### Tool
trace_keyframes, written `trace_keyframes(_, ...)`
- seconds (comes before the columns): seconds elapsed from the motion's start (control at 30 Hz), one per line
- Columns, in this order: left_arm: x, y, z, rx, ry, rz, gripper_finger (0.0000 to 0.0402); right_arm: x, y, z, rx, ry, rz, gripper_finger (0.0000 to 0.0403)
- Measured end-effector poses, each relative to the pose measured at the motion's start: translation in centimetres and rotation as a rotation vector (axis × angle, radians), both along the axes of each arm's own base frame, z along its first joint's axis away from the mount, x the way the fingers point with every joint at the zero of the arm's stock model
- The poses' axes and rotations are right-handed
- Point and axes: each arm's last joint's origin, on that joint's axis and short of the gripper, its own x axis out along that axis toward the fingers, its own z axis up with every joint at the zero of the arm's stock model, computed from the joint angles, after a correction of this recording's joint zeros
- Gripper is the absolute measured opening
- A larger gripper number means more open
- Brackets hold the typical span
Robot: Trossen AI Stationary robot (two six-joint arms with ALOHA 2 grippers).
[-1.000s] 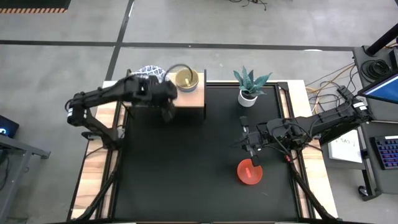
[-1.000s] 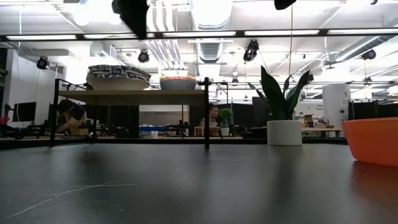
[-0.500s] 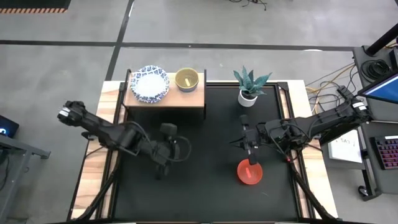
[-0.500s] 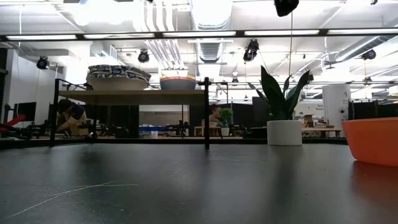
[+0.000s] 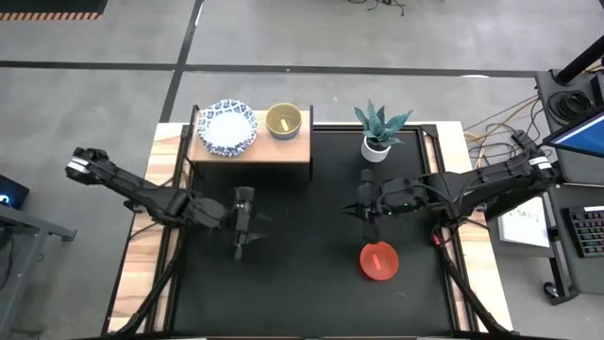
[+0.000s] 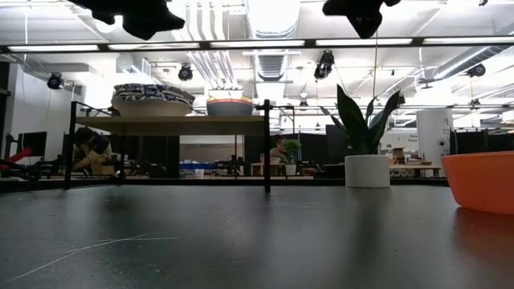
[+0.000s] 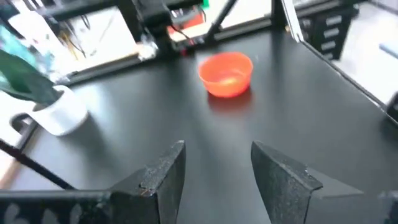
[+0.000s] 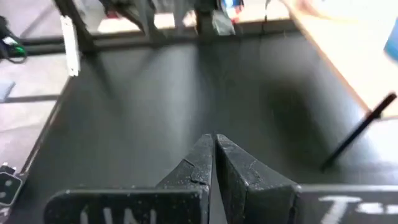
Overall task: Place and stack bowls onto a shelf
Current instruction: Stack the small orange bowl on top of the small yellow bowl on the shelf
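A: Left gripper (image 7: 214, 171) first: fingers (image 7: 163, 174) spread apart and holding nothing, hovering over the left half of the black table (image 5: 302, 283). From its wrist you can see the red bowl (image 7: 226, 74) across the way.

B: And the right gripper (image 5: 366, 200)? Fingers (image 8: 242, 171) pressed together, nothing between them, hanging just far of that red bowl (image 5: 378, 261).

A: So the red one's the last loose piece, sitting on the right of the table. The shelf (image 5: 253, 146) at the far left edge already carries a patterned bowl (image 5: 227, 127) and a yellow bowl (image 5: 283, 120) beside it.

B: I'd call this the approach. Next move, as I read it: the right gripper must open, drop onto the rim, then lift across to the shelf.

A: Mind the potted plant (image 5: 378, 130) at the far side. The table is matte black with faint scratches; beyond it there's a bright workshop, with ceiling lights, ducts and a person seated far off.
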Motion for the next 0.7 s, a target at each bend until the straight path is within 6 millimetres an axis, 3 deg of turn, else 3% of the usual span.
trace_keyframes(0.17,-1.2,1.3,1.6,0.023,-0.093,0.014,0.0166,1.1,0.2,0.4,0.061,0.2,-0.058,0.0009)
trace_keyframes(0.37,-2.1,2.2,3.1,0.075,-0.162,0.033,0.0166,2.2,0.5,-0.5,0.096,0.51,-0.142,0.0009)
trace_keyframes(0.53,-2.2,2.4,3.0,0.097,-0.159,0.101,0.0166,2.9,1.2,-1.8,0.194,0.668,-0.121,0.0023)
trace_keyframes(0.7,-1.9,2.3,2.0,0.109,-0.122,0.101,0.0166,3.1,2.4,-3.2,0.257,0.785,-0.062,0.0075)
